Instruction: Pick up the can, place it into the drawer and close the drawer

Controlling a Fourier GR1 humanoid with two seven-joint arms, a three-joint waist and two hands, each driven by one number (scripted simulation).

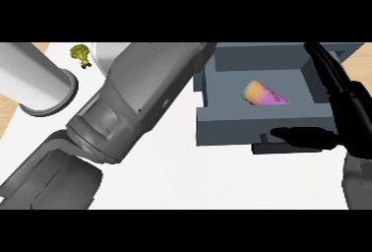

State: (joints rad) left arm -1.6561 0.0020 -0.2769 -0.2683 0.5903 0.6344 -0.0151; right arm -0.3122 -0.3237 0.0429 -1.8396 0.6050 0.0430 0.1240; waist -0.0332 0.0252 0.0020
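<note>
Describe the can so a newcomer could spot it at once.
Find the open grey drawer at the view's upper right. The can lies tilted on the drawer's floor, the only thing inside. Its orange-to-pink colouring stands out against the grey, unlike the green broccoli far left.

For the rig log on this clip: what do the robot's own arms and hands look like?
The left forearm is a bulky grey shell built from faceted panels with visible seams. The right hand is black, with slim segmented fingers and a rounded thumb, joined to a darker grey forearm. No cables, markings or sleeves show.
</note>
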